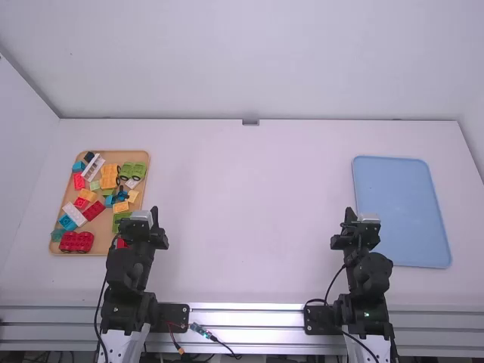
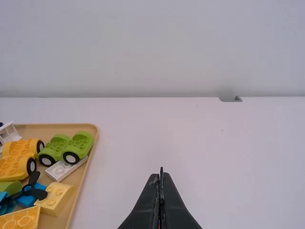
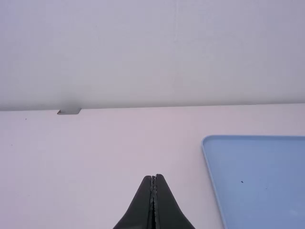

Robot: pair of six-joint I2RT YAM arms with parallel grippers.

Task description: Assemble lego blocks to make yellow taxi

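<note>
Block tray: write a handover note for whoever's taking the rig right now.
Grippers: left shut, right shut, both above the table.
Parts: yellow wheeled base, green wheeled base and loose blocks in the tan tray, beside the left arm. Blue tray on the right arm's side.
Done: no taxi build visible.
Left: the whole assembly; the yellow wheeled base looks a sensible start.
</note>
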